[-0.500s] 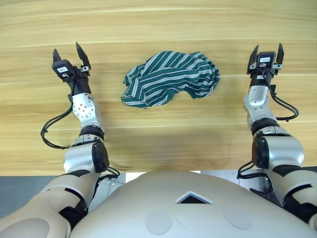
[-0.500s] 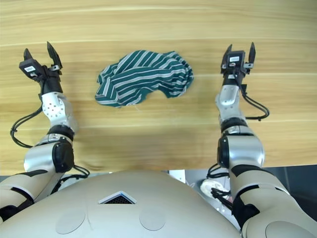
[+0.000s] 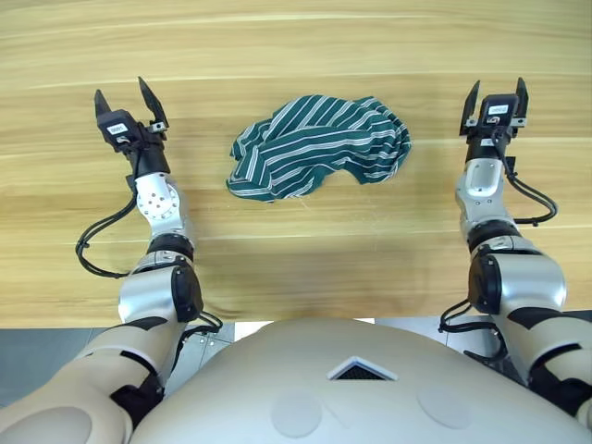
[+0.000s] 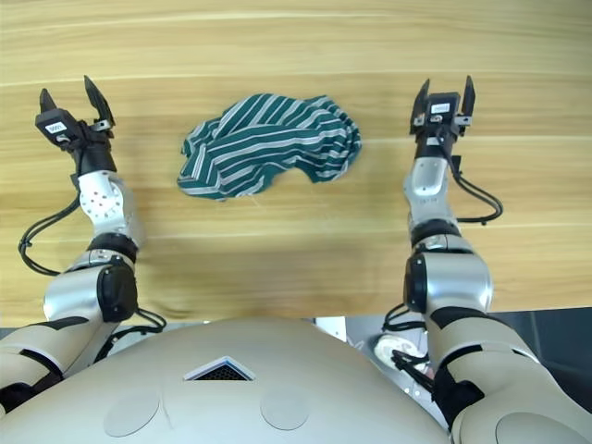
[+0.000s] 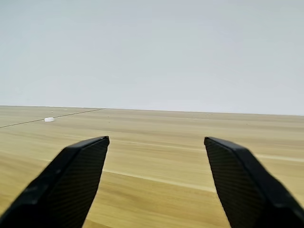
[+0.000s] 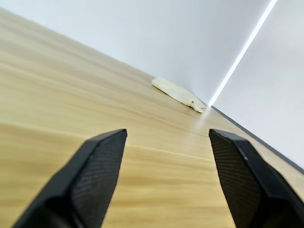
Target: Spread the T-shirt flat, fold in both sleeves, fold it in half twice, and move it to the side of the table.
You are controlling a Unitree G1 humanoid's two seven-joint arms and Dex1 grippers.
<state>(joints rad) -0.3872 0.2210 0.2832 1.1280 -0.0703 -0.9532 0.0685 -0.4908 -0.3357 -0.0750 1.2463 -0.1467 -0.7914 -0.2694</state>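
A dark green T-shirt with white stripes (image 3: 319,145) lies crumpled in a heap on the wooden table (image 3: 296,46), roughly midway between my two arms. My left gripper (image 3: 123,95) stands open over the table to the left of the heap, well apart from it. My right gripper (image 3: 498,90) stands open to the right of the heap, also clear of the cloth. In the left wrist view the left gripper (image 5: 156,156) has bare wood between its black fingers. The right gripper (image 6: 168,152) likewise holds nothing in the right wrist view.
The right wrist view shows a pale cream cloth (image 6: 178,94) lying far off on the table near a white wall. A small white speck (image 5: 49,119) sits on the wood in the left wrist view. Bare wood surrounds the T-shirt on every side.
My left gripper has barely moved. The right gripper has barely moved either. The T-shirt has not moved.
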